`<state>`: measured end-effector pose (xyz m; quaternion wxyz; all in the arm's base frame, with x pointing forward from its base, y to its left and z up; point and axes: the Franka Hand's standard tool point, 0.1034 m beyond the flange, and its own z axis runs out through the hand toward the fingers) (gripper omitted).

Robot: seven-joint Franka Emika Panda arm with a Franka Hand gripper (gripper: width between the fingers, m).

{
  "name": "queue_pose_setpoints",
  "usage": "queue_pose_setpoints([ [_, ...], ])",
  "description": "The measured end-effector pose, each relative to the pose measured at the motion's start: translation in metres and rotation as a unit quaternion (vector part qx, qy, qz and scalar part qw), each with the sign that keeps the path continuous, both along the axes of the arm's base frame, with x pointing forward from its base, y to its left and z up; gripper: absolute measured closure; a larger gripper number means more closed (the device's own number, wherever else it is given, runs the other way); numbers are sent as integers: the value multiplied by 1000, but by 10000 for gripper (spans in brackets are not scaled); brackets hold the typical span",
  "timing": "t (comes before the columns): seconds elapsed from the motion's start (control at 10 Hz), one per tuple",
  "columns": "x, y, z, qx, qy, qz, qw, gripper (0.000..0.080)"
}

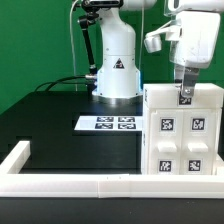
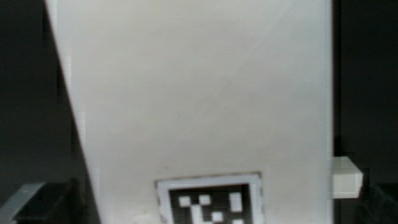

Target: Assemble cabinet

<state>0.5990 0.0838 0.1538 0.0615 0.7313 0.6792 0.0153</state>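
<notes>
The cabinet [image 1: 183, 130] is a white boxy body with several black-and-white tags on its front, standing at the exterior view's right near the front rail. My gripper [image 1: 186, 95] comes down from above onto the cabinet's top. In the wrist view a white cabinet panel [image 2: 196, 90] with one tag [image 2: 214, 203] fills the space between my fingers. One fingertip [image 2: 349, 180] lies against the panel's edge, and the other is a dark shape at the opposite edge. The jaws stand on either side of the panel and are still open.
The marker board [image 1: 107, 124] lies flat on the black table in front of the arm's white base [image 1: 117, 75]. A long white border rail [image 1: 70, 184] runs along the table's front, with a corner piece [image 1: 17, 155] at the exterior view's left.
</notes>
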Motion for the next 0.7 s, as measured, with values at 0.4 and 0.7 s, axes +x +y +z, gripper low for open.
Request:
queue_pose_setpoints([
  [0.4, 0, -1, 0, 2, -1, -15, 1000, 246],
  [0.7, 1, -5, 0, 24, -10, -171, 985, 246],
])
